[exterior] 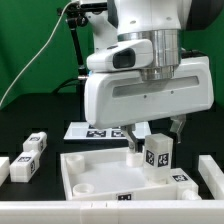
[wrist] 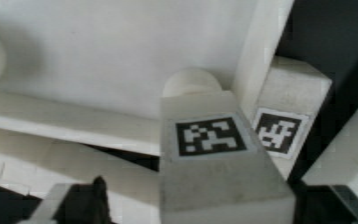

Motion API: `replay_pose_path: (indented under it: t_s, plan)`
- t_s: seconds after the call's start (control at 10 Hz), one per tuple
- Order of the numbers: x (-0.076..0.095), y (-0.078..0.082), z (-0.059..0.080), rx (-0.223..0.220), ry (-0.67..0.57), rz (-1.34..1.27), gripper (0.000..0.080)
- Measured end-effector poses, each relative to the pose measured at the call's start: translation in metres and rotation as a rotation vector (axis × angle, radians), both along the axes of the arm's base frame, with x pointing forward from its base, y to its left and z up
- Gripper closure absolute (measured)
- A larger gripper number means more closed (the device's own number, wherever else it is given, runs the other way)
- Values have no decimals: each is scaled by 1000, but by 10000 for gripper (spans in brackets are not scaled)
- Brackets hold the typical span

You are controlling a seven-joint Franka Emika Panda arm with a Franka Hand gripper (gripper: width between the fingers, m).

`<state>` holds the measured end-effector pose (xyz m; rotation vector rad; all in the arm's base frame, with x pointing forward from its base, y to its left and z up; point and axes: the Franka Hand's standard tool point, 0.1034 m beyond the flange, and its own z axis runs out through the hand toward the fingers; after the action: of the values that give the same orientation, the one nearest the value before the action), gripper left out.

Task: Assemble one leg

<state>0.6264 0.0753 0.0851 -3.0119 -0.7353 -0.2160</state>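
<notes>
Seating step, I'd say: leg (exterior: 158, 153) upright on the panel (exterior: 105, 166), jaws straddling it, grip unclear. Next, screw it in.

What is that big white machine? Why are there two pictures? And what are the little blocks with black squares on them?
The big white machine is a robot arm. One picture comes from a camera standing off the arm that sees everything. The other comes from a camera on the arm's wrist, looking past its jaws. Under the arm lies a flat white panel with round holes. The little blocks with black-and-white squares are furniture parts: an upright leg stands at the panel, and spare legs lie at the exterior view's left. The flat sheet of squares behind is the marker board. The wrist picture shows a close leg by the jaws, but I cannot tell if they are squeezing it.
</notes>
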Motion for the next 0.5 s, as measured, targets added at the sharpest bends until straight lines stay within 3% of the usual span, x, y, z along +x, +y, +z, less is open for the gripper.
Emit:
replay_pose_path:
  t_s: [0.1,0.5]
  plan:
    - [0,0,0,0,0,0,469]
    - [0,0,0,6,3,-45,516]
